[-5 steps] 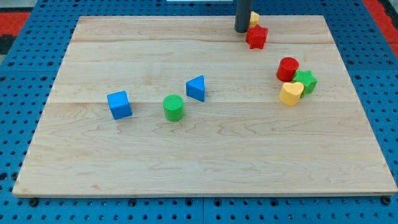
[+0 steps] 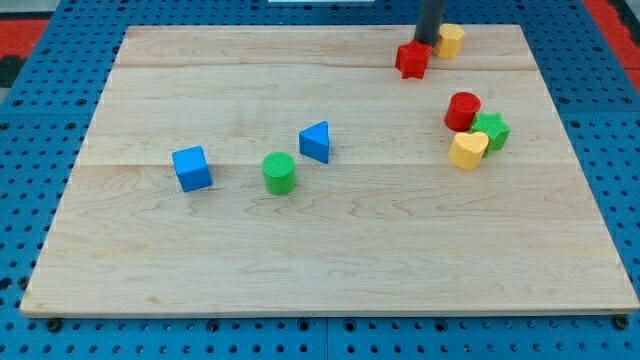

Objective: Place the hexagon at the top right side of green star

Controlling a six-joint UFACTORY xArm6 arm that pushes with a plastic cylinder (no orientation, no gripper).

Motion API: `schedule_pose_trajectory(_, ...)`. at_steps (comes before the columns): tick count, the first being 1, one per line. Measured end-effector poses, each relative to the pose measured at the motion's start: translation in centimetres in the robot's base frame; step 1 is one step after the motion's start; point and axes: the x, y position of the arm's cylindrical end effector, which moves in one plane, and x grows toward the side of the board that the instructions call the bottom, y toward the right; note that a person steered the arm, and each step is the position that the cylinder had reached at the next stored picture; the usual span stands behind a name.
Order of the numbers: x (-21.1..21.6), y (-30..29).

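The yellow hexagon (image 2: 450, 40) lies near the board's top edge, right of centre. My tip (image 2: 425, 42) stands just left of it, touching or nearly so, with the red star (image 2: 411, 60) directly below the tip. The green star (image 2: 491, 130) sits lower on the right side, packed against a red cylinder (image 2: 462, 110) on its upper left and a yellow heart (image 2: 468, 150) on its lower left. The hexagon is well above the green star and slightly to its left.
A blue triangle (image 2: 316, 142), a green cylinder (image 2: 279, 173) and a blue cube (image 2: 192, 168) lie in a loose row left of centre. The wooden board (image 2: 330, 260) rests on a blue pegboard surface.
My tip has moved right along the top edge. The yellow hexagon, half hidden behind the rod before, now shows fully and lies further right. The red star has barely shifted.
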Motion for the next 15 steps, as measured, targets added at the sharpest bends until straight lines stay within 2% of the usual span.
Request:
schedule_pose_trajectory(1,-4.0,-0.1)
schedule_pose_trajectory(2,-3.9,0.4)
schedule_pose_trajectory(3,-3.3,7.0)
schedule_pose_trajectory(4,-0.7,6.9)
schedule_pose_trajectory(6,3.3,-0.3)
schedule_pose_trajectory(7,9.4,0.1)
schedule_pose_trajectory(9,2.4,2.7)
schedule_pose_trajectory(10,2.6,7.1)
schedule_pose_trajectory(11,5.6,9.3)
schedule_pose_trajectory(12,8.4,8.3)
schedule_pose_trajectory(14,8.8,13.7)
schedule_pose_trajectory(15,9.2,9.6)
